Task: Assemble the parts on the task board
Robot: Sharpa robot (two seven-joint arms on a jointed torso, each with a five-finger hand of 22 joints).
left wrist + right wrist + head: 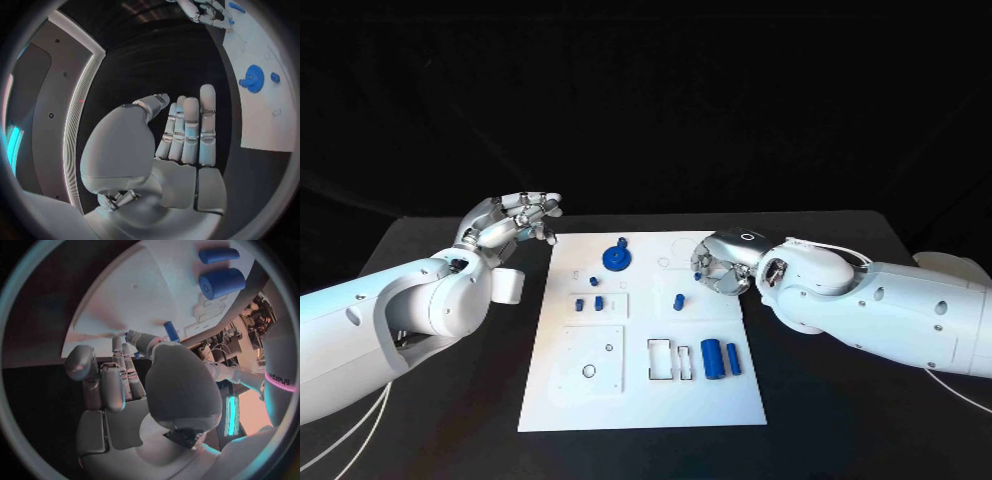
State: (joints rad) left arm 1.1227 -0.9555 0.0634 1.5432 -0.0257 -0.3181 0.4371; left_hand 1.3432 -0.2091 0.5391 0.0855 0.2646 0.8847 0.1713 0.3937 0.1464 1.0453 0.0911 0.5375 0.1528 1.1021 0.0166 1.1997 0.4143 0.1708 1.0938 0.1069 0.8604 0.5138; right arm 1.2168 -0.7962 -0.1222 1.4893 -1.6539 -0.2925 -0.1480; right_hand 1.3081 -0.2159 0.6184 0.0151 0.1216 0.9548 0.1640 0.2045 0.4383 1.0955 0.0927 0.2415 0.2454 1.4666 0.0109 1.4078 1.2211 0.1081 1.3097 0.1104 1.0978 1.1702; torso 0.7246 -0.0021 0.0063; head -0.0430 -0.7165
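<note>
One small blue part (pixel 678 299) lies at 8 o'clock from the nearer right hand (pixel 718 268), whose fingertips hold another.

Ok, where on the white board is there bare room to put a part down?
The near end of the board is bare, below the two cylinders and the cut-outs. The far right corner is crowded by the right hand; the blue disc fills the far middle. The left hand is off the board.

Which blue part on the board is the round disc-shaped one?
The blue disc near the task board's far edge, between the two hands; the other blue parts are pegs or cylinders.
</note>
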